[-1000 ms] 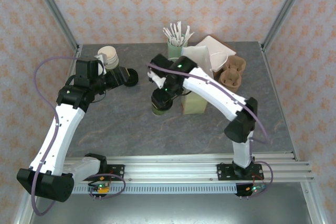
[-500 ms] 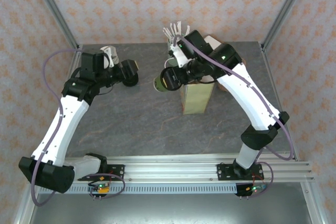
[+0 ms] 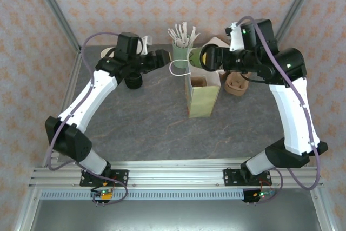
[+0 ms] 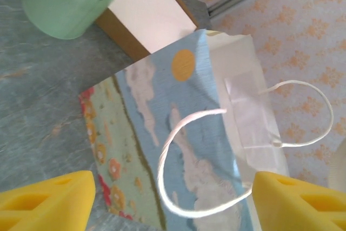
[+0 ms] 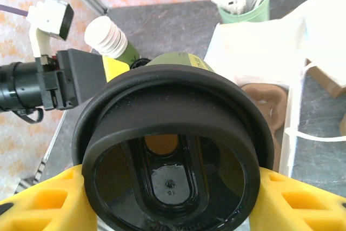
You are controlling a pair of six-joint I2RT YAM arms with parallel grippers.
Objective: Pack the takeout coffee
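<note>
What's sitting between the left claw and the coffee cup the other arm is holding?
In the top view, a green tub of white cutlery sits between the left gripper and the takeout coffee, along with the white handle of the paper bag.

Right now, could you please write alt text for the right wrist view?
The right gripper holds the cup, black lid toward the camera. Behind it lie the left arm, stacked cups, a cutlery pot and the paper bag.
</note>
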